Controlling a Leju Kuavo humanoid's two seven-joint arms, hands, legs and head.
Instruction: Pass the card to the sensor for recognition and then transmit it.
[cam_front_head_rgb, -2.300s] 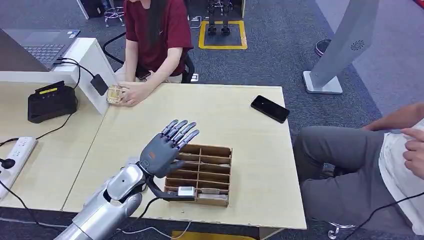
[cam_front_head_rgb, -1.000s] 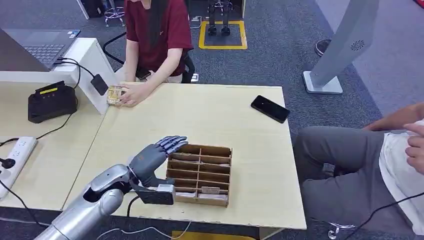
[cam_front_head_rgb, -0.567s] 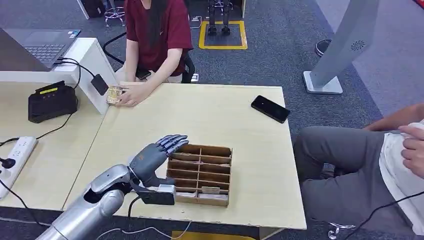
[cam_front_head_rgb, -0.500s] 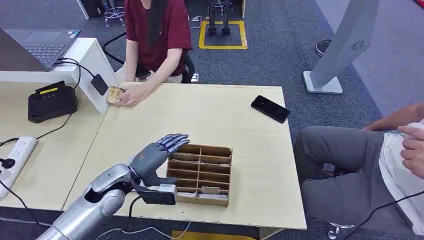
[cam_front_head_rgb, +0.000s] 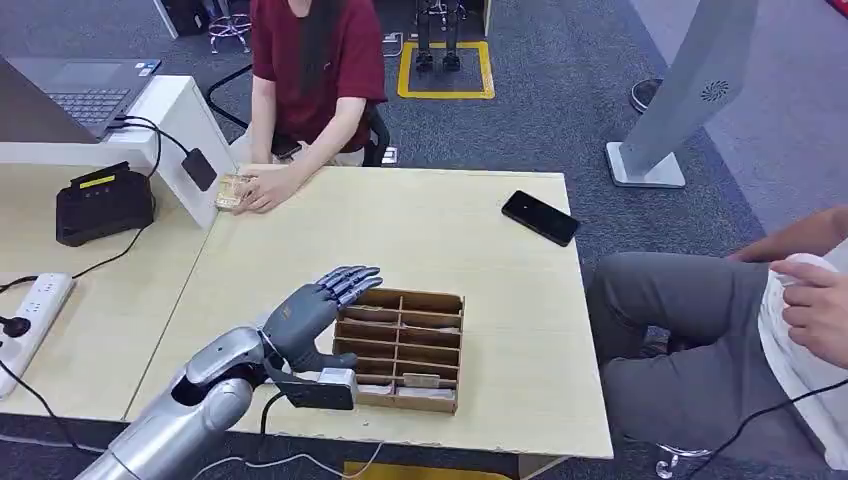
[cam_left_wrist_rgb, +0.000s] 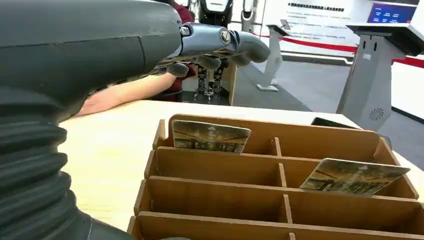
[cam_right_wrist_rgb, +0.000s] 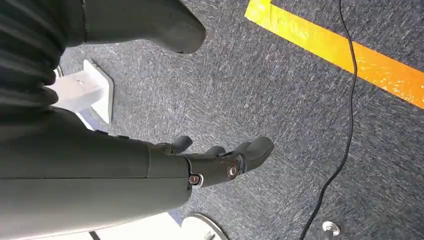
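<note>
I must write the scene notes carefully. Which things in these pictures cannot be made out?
- Print on two cards in the wooden divider box: too small and blurred, left wrist view.
- Near rows of the box: cut off by the picture's edge, left wrist view.
- Item under the seated person's hand: covered by that hand, head view.
- Left hand: open above the box; its palm side faces away.

Divided box (cam_front_head_rgb: 405, 350) on table (cam_front_head_rgb: 420, 230) – phone (cam_front_head_rgb: 540, 217) behind, probably more than two cards (cam_left_wrist_rgb: 210, 136) inside.
</note>
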